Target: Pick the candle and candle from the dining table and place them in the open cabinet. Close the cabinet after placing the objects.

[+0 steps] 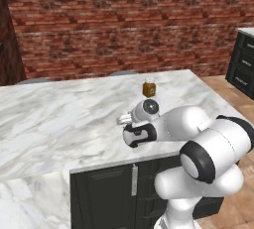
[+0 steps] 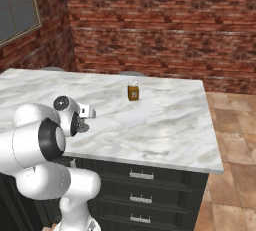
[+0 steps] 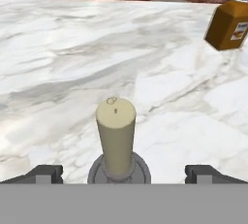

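The candle [image 3: 116, 138], a short cream stick on a grey round-based holder, stood upright on the dining table [image 3: 58, 72], centred between the two finger tips of the gripper [image 3: 124, 173]. The jaws stood fully apart, one tip on each side of the holder and clear of it; nothing was held.

Step in hand, as judged: the approach to grasp this candle. Recommended procedure:
1. Keep the stick centred between the tips.
2. Advance along the hand's axis until the pads flank the stick above the holder's base.
3. Close evenly on the stick; an off-centre close would likely tip it.
4. Lift straight up before any swing.

The amber-orange jar [image 3: 227, 22] stood well apart from the candle, toward the table's far side, and was not in the path of approach.

View differences: the hand view showed the candle, its holder and the spread tips plainly. In the left base view the arm's wrist [image 1: 144, 119] covered the work point, so the candle could not be made out there; the jar [image 1: 149, 88] and the table [image 1: 59, 119] were clear. The right base view showed the gripper [image 2: 84, 117] low over the near part of the table [image 2: 165, 125], with the jar [image 2: 133, 91] beyond, and dark drawers under the top.
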Controlling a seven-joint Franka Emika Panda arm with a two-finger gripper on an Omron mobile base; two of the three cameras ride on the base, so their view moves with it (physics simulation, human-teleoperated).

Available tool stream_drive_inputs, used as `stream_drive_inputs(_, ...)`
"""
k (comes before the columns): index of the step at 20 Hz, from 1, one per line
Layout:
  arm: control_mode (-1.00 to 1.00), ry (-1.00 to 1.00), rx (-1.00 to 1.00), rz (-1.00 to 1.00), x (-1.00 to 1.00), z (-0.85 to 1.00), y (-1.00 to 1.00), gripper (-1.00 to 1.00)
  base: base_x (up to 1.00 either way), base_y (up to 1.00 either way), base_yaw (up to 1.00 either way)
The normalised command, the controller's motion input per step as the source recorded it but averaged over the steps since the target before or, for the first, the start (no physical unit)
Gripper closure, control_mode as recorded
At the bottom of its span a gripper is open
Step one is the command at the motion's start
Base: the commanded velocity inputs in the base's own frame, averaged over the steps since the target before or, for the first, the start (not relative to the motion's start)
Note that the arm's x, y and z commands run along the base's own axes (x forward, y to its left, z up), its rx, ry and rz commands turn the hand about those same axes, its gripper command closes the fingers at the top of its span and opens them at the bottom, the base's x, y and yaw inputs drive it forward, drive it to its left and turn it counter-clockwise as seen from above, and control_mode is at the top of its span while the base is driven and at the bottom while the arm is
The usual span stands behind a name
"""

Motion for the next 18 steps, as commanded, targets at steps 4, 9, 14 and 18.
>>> stream_drive_inputs(4, -1.0, -0.01, 0.0, 0.0, 0.1, -0.1, 0.04, -1.0, 0.0, 0.0, 0.0)
stream_drive_inputs(9, -1.0, 0.0, 0.0, 0.0, 0.07, -0.13, 0.06, -1.0, 0.0, 0.0, 0.0)
stream_drive_inputs(14, -1.0, 0.0, 0.0, 0.0, 0.1, -0.11, 0.02, -1.0, 0.0, 0.0, 0.0)
stream_drive_inputs(18, -1.0, 0.0, 0.0, 0.0, 0.25, -0.05, 0.02, -1.0, 0.0, 0.0, 0.0)
